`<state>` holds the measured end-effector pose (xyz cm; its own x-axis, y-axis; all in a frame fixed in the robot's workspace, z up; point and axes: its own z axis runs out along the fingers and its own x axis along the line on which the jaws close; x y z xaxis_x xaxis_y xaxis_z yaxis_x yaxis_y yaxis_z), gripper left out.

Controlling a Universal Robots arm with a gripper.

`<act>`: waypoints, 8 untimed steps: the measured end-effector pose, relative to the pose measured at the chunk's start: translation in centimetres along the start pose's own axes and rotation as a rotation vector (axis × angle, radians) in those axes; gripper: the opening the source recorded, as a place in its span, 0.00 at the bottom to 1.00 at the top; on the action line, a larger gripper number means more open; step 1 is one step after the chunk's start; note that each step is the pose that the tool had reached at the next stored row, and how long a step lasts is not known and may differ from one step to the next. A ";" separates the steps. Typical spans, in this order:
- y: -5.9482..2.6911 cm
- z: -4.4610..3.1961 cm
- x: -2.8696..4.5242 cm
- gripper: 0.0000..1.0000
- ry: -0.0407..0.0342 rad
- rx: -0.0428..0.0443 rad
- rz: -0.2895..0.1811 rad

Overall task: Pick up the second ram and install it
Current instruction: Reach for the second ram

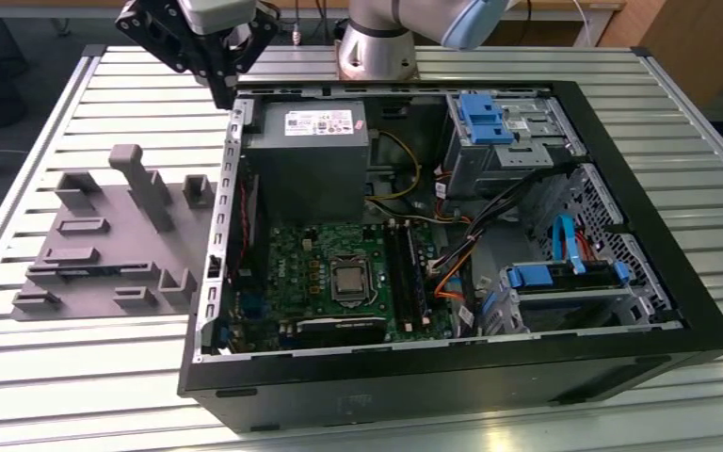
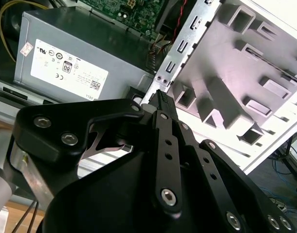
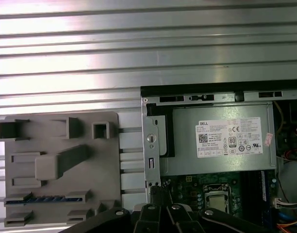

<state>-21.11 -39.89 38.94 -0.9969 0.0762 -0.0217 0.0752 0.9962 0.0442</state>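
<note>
One gripper (image 1: 223, 92), exterior view: clenched on nothing, hanging over the PC case (image 1: 462, 377) wall, power supply (image 1: 305, 141) just beside it.
Pegs and pockets, second wrist view: the grey tray (image 2: 209, 53) sits just past the gripper's tip.
Tray slot, first wrist view: the second ram (image 3: 41, 198) is probably that thin bluish strip on edge, well apart from the gripper.
Handling: light, stiff, fragile I reckon; pinch the flat faces mid-length, off the contacts.
Case: motherboard (image 3: 187, 187) inside, below the gripper.
</note>
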 end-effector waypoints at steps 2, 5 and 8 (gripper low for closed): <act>-0.01 0.00 0.20 0.11 0.0000 0.0000 0.000; -0.04 0.00 0.53 0.11 0.0000 0.0000 0.000; -0.07 -0.01 0.88 0.11 0.0000 0.0000 0.000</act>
<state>-21.99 -39.90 38.93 -0.9969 0.0762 -0.0217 0.0752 0.9962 0.0441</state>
